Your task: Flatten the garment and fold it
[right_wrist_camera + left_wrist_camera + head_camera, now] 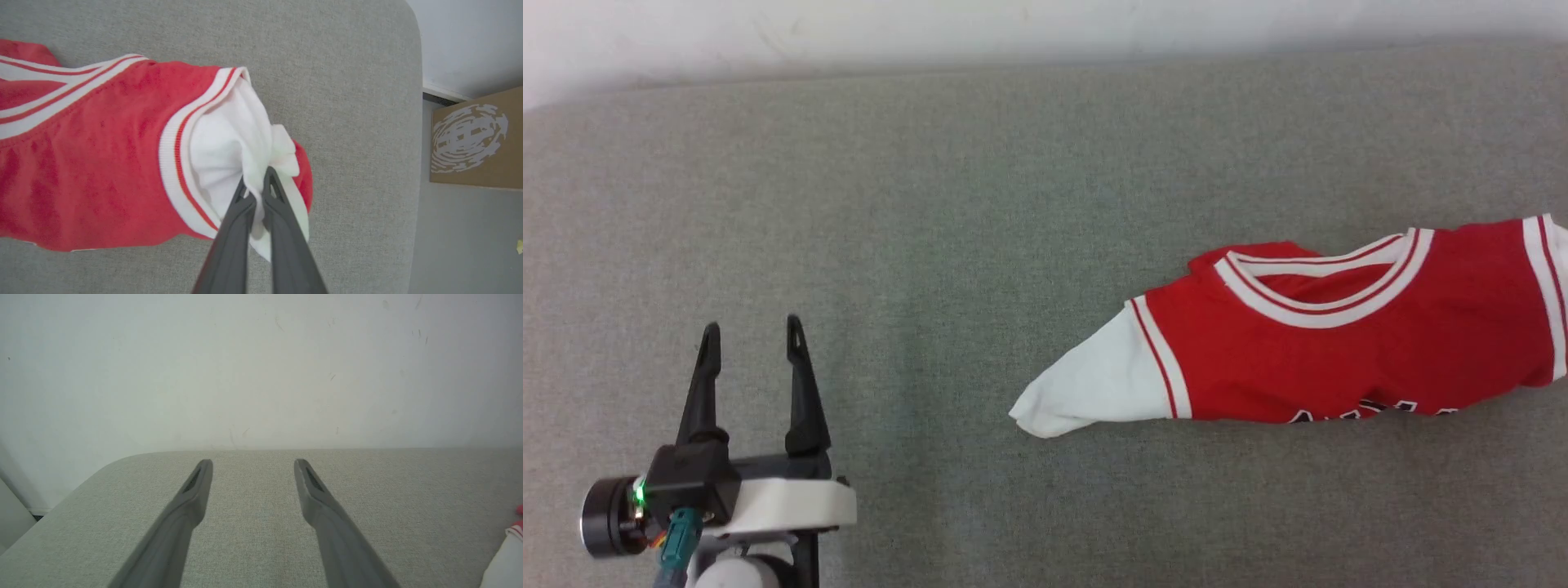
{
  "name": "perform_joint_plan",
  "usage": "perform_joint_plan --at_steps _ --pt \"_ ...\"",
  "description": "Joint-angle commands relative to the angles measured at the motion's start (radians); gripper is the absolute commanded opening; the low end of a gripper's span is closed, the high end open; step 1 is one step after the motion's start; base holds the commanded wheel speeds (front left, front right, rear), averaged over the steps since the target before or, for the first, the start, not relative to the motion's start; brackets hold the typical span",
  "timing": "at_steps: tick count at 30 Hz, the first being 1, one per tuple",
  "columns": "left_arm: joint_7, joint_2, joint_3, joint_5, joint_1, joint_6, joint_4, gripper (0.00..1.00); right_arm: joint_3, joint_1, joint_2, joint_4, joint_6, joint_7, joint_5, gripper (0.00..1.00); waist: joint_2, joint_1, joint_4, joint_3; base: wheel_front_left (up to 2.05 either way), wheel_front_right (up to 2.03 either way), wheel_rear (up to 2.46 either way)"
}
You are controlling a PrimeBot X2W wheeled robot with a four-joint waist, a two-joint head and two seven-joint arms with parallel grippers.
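Cloth is pinched tight: the two fingers of my right gripper (256, 192) are squeezed together on a white sleeve (229, 143) of the garment (1339, 359). A bit of red cloth is bunched up just behind the fingers, so I may have more than one layer.

The garment lies crumpled on the grey pad (931, 204), far over on the pad's right side. The sleeve I hold is close to the pad's right edge. The other sleeve (1094, 384) points toward the pad's middle. The shirt's lower part looks tucked under, with the black letters mostly hidden.

My left gripper (753, 335) hangs over the pad's near left part. Its fingers are spread wide with nothing in them, and it is well apart from the garment.

I think the step in hand is to pull this sleeve and spread the shirt out. To do it well, I should lift only a little and move slowly. A fast tug could slip the cloth out. I should not pull past the pad's right edge, or the shirt may slide off. Dragging it toward the pad's middle looks better, because my left gripper could then reach the other sleeve.
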Motion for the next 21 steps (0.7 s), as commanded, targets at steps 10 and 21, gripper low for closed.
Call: perform_joint_plan --at_steps 10,21 --pt "-0.005 -0.003 -0.018 0.017 -0.07 -0.018 0.005 1.0 -0.065 -0.047 0.17 0.375 -0.001 -0.06 -0.107 0.0 0.0 0.0 0.046 0.097 0.0 0.0 0.0" --pt "-0.005 0.02 -0.005 0.024 -0.034 -0.015 0.011 1.0 -0.116 -0.045 0.148 0.298 -0.001 -0.457 -0.19 1.0 0.0 0.0 -0.011 -0.024 0.0 0.0 0.0"
